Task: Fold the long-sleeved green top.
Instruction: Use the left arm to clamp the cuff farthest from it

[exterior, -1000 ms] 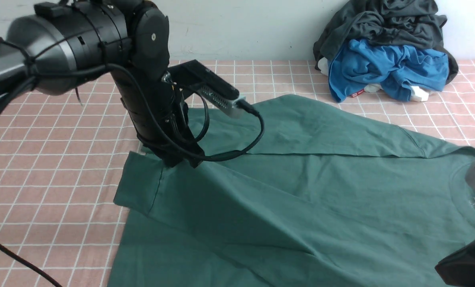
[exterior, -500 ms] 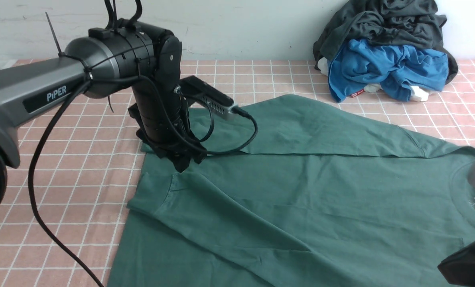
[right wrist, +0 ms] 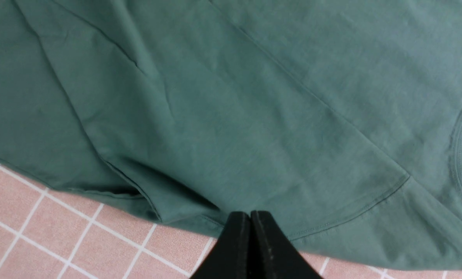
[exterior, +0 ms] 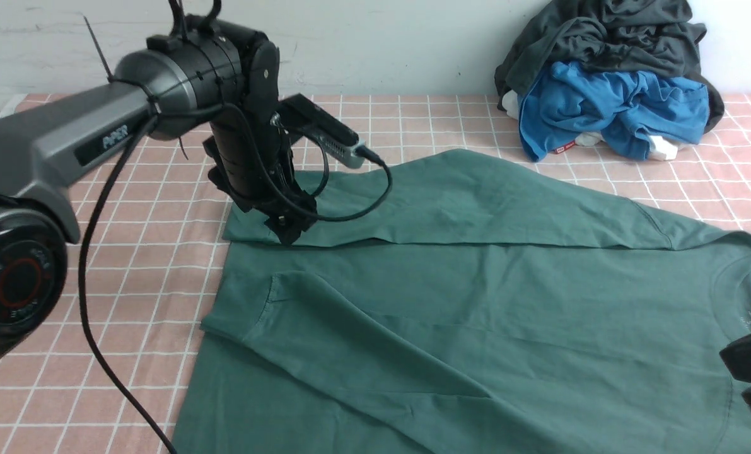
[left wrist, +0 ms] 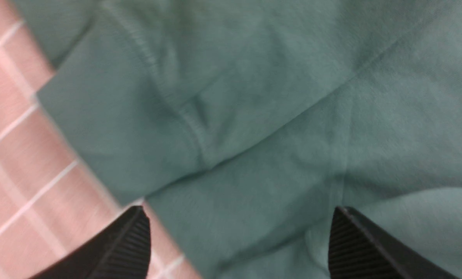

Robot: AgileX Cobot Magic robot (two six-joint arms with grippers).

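Green cotton: find the green long-sleeved top (exterior: 476, 302) spread flat on the pink checked tablecloth (exterior: 98, 284), beneath both claws. Note the left gripper (exterior: 289, 234) poised over the garment's left end, with jaws wide apart and nothing held. Find the folded sleeve's cuff (exterior: 243, 309) just nearward of this claw, laid across the body. Note the right gripper (right wrist: 250, 221) at the top's near edge, with jaws pressed together and empty. Find the blue garment (exterior: 615, 113) and dark grey garment (exterior: 602, 38) heaped well beyond the right claw.
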